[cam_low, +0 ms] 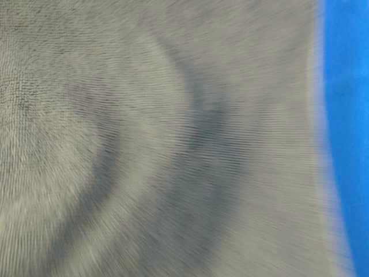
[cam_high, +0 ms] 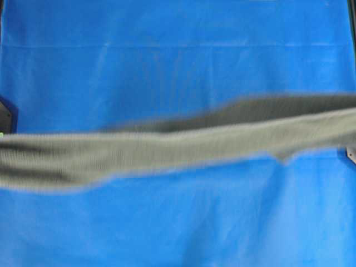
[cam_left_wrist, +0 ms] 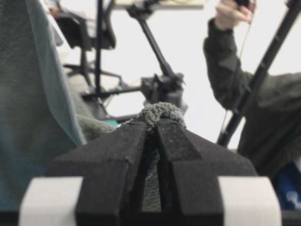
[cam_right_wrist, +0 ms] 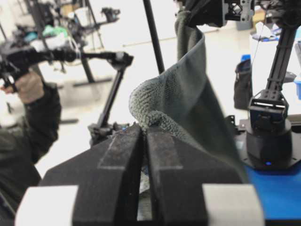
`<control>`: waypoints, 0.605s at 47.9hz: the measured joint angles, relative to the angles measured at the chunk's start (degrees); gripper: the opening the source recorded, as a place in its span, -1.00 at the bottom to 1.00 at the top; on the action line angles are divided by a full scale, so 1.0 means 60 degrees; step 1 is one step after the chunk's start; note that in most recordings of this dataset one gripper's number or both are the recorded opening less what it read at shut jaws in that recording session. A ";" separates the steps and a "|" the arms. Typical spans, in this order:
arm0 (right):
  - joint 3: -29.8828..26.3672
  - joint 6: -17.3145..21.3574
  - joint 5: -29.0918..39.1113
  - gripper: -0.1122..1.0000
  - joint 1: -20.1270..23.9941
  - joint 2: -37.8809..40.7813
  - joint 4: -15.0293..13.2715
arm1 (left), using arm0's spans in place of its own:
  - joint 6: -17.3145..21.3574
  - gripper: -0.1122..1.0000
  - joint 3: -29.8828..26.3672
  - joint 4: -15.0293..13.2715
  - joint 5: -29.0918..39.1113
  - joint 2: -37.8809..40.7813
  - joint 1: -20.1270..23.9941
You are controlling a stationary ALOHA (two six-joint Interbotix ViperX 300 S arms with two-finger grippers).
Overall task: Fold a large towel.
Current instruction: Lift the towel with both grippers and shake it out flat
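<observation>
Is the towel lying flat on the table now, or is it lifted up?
Lifted. The towel stretches as a band above the blue table cover, each end pinched in a shut claw: left claw, right claw.

Blurred towel (cam_low: 155, 138) before blue table covering (cam_low: 349, 115)

1 towel (cam_high: 167, 147), 1 blue table cover (cam_high: 167, 67), 2 grippers: left (cam_left_wrist: 157, 123), right (cam_right_wrist: 144, 128).

Left gripper (cam_left_wrist: 157, 123): jaws pinched tight on a bunched bit of the towel (cam_left_wrist: 160, 113), which pokes out past the fingertips. Right gripper (cam_right_wrist: 143, 128): jaws likewise clamped on the towel, cloth rising away from the tips.
</observation>
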 measured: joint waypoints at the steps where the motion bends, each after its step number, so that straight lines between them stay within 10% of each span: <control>1: 0.0000 0.0000 -0.0015 -0.76 0.0000 0.0015 -0.0073 | 0.0029 -0.75 0.0000 0.0000 0.0029 0.0000 0.0000; 15: 0.0015 0.0264 0.1421 -0.75 -0.1172 0.0000 -0.0674 | 0.0938 -0.75 0.0308 0.0073 0.1509 -0.0044 0.1025; 29: 0.1538 0.1685 0.3091 -0.76 -0.5171 0.0615 -0.1772 | 0.1934 -0.75 0.1655 0.0088 0.2886 -0.0059 0.4497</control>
